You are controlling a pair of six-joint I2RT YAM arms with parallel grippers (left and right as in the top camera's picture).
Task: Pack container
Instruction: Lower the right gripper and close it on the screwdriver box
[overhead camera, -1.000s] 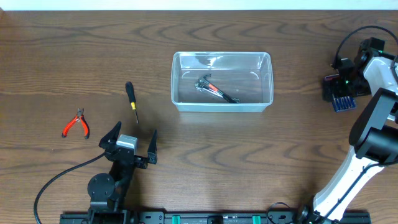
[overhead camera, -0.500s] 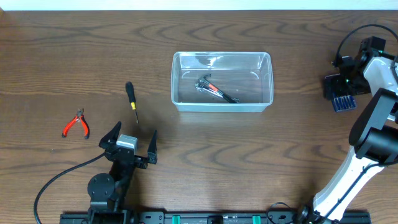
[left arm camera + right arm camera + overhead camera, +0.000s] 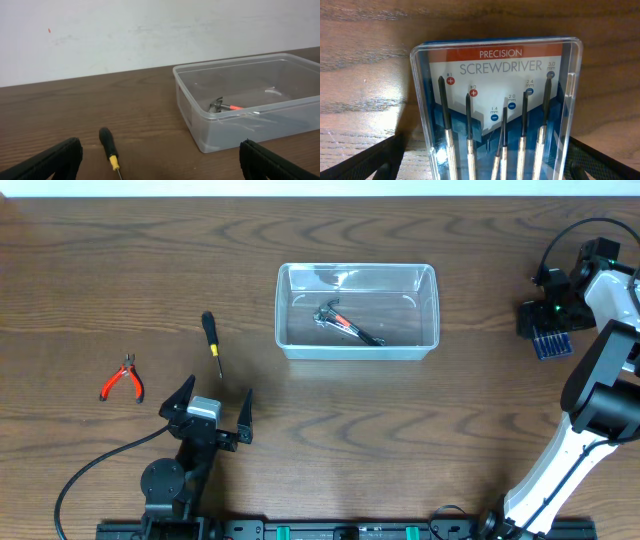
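The container [image 3: 356,351] is sitting mid-scene on the desk [image 3: 100,240], with open room all around. The left claw [image 3: 216,394] is hanging spread near a screwdriver [image 3: 211,340]. By the right edge, the right claw [image 3: 485,160] is straddling, spread, a case [image 3: 496,90] reading "PRECISION SCREWDRIVER"

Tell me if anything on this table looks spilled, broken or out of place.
Nothing stands out. The container sits upright with a hammer lying inside. The screwdriver and the red pliers lie flat on the table to its left, and the precision screwdriver case at the right looks intact.
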